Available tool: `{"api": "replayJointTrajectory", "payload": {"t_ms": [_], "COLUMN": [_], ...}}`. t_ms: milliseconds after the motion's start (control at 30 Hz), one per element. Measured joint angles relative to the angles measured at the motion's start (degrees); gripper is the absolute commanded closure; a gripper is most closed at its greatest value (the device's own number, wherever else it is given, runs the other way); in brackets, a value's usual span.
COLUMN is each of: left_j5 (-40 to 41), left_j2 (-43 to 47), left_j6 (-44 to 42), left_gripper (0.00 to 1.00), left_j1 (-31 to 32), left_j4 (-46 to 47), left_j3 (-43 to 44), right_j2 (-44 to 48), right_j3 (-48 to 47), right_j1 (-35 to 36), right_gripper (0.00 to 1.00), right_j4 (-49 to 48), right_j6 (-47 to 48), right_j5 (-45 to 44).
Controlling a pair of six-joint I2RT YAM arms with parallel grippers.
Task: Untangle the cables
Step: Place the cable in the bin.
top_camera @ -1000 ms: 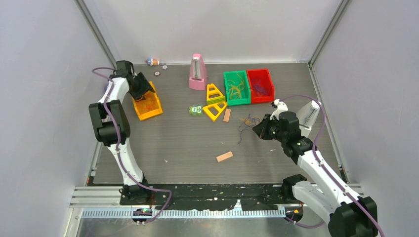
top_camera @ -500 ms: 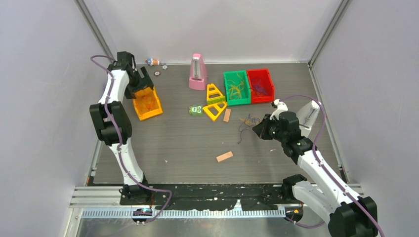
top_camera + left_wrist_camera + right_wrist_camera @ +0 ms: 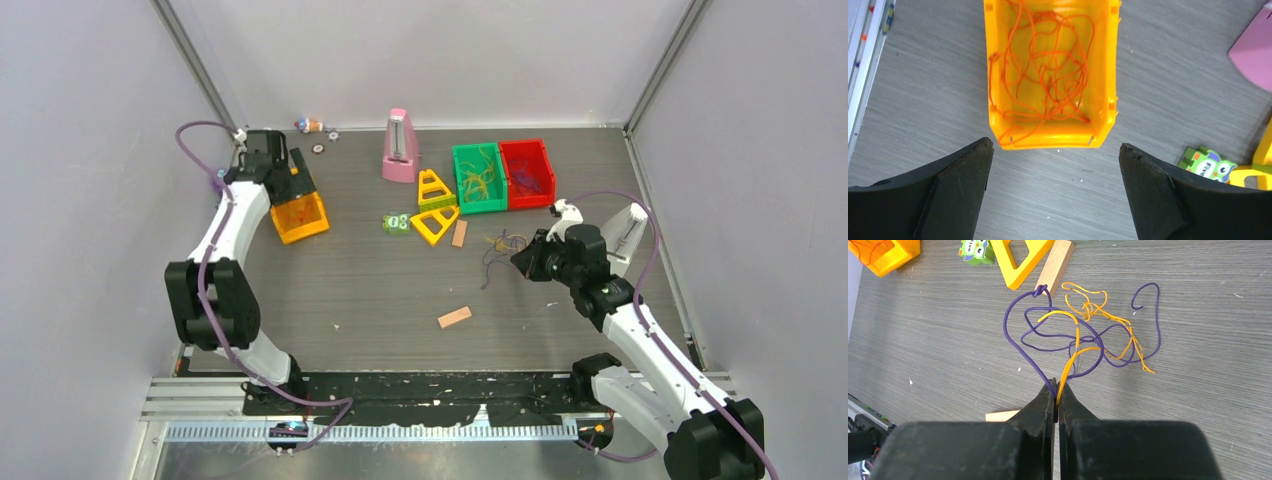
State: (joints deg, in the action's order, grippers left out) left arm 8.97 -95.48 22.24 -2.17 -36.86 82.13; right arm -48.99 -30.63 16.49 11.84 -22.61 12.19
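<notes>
A small tangle of purple and yellow cables lies on the table right of centre; it also shows in the top view. My right gripper is shut on a purple and a yellow strand at the tangle's near edge; in the top view it sits just right of the tangle. Orange-red cables lie in an orange bin. My left gripper is open and empty, just in front of that bin; in the top view it is at the bin's far end.
A green bin with yellow strands and a red bin with purple strands stand at the back. A pink metronome, two yellow triangles, a green owl block and two wooden blocks lie around.
My left arm has swung out to the left and its gripper has shifted along the orange bin's far end. The right arm and the tangle have not moved.
</notes>
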Motion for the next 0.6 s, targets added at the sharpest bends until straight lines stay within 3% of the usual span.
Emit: {"api": "replayJointTrajectory", "payload": {"t_ms": [167,233,600], "left_j5": [2.19,1.88,-4.52], "left_j2": [6.67,7.04,-1.77], "left_j6": [1.38,2.05,5.38], "left_gripper": [0.32,0.39,0.53], "left_j1": [1.42,1.31,-4.46], "left_j4": [8.02,9.22,11.56], "left_j3": [-13.20,-15.85,-11.39], "right_j2": [0.00,0.00,0.02], "right_j3": [0.00,0.00,0.00], "right_j1": [0.00,0.00,0.00], "right_gripper": [0.95,0.95,0.95], "right_j4": [0.02,0.02,0.09], "right_j6": [0.04,0.04,0.04], "right_j5": [0.31,0.46,0.61]}}
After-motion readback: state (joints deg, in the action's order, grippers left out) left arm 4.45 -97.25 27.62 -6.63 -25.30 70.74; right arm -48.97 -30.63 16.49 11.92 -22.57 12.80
